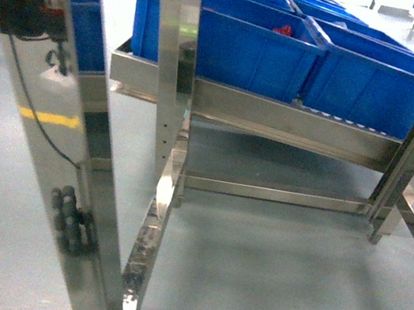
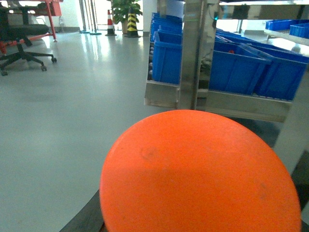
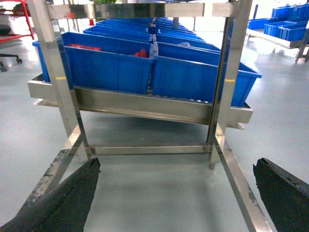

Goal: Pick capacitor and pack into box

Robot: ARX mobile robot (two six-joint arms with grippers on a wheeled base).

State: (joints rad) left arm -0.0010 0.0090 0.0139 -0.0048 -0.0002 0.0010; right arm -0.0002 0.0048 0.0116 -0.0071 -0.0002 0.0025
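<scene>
the right gripper point(image 3: 176, 193) is released, its dark fingers point(image 3: 63, 198) spread at the lower corners of the right wrist frame. the left gripper is holding something: an orange disc point(image 2: 198, 174) fills the lower half of the left wrist frame. no single capacitor can be made out; red-orange pieces point(image 3: 141, 53) lie in a blue bin point(image 3: 111, 70) at upper centre and may be the stock. the box is not in view. judged step: approach. close in on the steel rack point(image 3: 145, 104) squarely, clear of its uprights. no legible writing.
</scene>
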